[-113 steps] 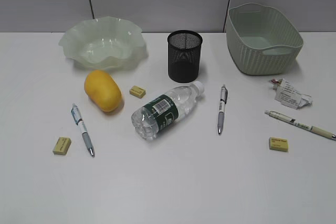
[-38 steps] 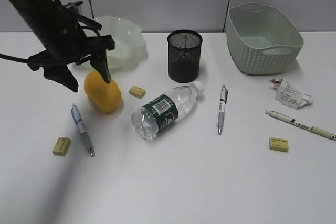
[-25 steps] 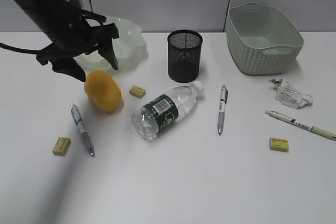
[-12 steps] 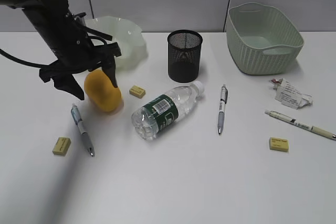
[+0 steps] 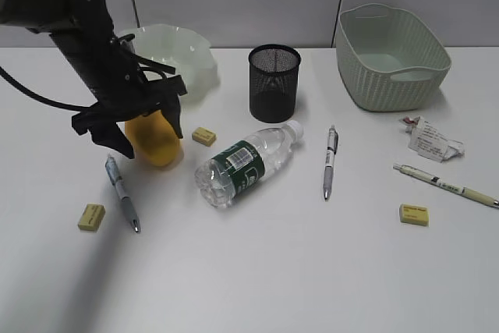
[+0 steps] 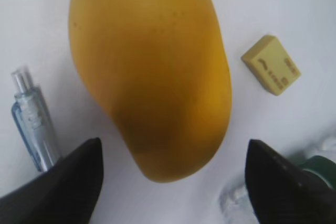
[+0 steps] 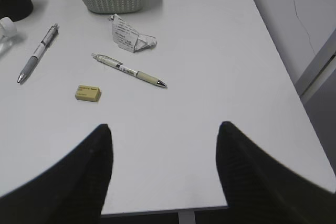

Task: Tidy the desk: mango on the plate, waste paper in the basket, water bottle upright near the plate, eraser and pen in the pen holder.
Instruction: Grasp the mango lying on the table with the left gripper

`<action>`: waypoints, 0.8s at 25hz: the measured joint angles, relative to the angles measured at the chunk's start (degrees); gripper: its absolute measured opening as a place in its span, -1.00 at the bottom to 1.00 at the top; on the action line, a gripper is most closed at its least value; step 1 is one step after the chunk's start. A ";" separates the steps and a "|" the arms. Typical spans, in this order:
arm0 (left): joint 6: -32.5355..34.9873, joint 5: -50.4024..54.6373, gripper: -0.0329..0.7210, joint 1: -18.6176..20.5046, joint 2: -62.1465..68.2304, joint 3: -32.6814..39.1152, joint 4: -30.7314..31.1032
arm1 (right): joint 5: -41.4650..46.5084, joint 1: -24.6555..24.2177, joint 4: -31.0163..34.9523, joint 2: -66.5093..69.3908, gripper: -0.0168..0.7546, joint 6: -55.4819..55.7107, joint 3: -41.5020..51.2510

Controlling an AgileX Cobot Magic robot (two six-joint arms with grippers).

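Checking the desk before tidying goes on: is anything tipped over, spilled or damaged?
The water bottle lies on its side, cap toward the pen holder; no spill shows. The waste paper sits crumpled beside the basket, not in it. Nothing looks damaged.

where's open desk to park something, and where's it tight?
Free: the whole near strip of the desk, in front of the water bottle and the erasers; also the gap between the grey pen and the waste paper. Tight: around the mango, where the left gripper, plate and blue pen bunch up.
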 joint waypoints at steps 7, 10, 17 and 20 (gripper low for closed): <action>-0.06 -2.15 0.79 0.00 1.88 0.00 -1.27 | 0.00 0.00 0.00 0.00 0.33 0.00 0.00; -0.06 -3.21 0.79 0.00 2.85 -0.02 -1.27 | 0.00 0.00 0.00 0.00 0.33 0.00 0.00; -0.06 -3.99 0.61 0.00 4.12 -0.02 -1.33 | 0.00 0.00 0.00 0.00 0.33 0.00 0.00; -0.06 -4.04 0.52 0.00 4.12 -0.02 -1.47 | 0.00 0.00 0.00 0.00 0.33 0.00 0.00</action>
